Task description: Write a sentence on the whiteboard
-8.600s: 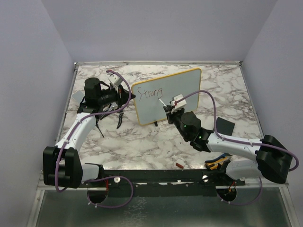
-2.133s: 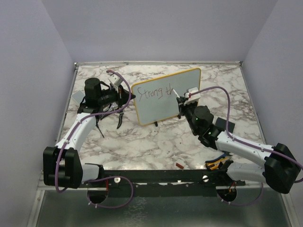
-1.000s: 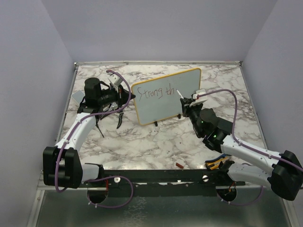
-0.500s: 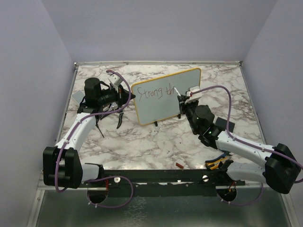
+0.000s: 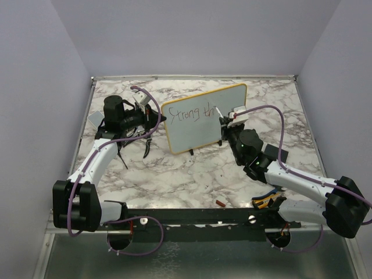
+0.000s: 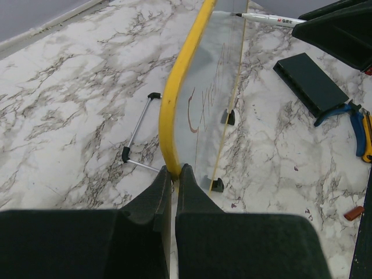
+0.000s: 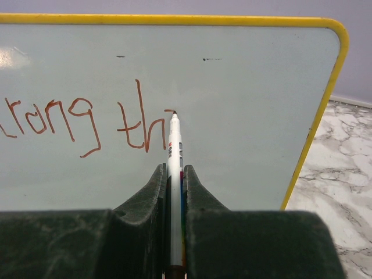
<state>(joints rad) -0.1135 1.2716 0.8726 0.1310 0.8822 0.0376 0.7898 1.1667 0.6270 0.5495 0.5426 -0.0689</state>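
Observation:
The whiteboard (image 5: pixel 203 116) stands upright on the marble table, its yellow frame (image 6: pixel 177 93) running away from my left gripper (image 6: pixel 172 170). That gripper is shut on the board's near left edge (image 5: pixel 163 119). The sentence (image 7: pixel 87 125) reads "Strong th" in thin reddish-brown letters (image 5: pixel 189 114). My right gripper (image 7: pixel 174 168) is shut on a white marker (image 7: pixel 174 151). The marker's tip touches the board at a short fresh stroke just right of the "th". From above, the right gripper (image 5: pixel 224 123) sits in front of the board's right half (image 7: pixel 244 75).
A small dark square slab (image 5: pixel 275 155) lies right of the right arm. Blue and yellow pliers (image 6: pixel 357 125) and a small red cap (image 5: pixel 221 203) lie near the front edge. A thin metal rod stand (image 6: pixel 136 125) lies behind the board.
The right arm swung back left from a drawn-back position and set the marker tip on the board right of "th". Earlier the board read only "Strong". The left arm is still.

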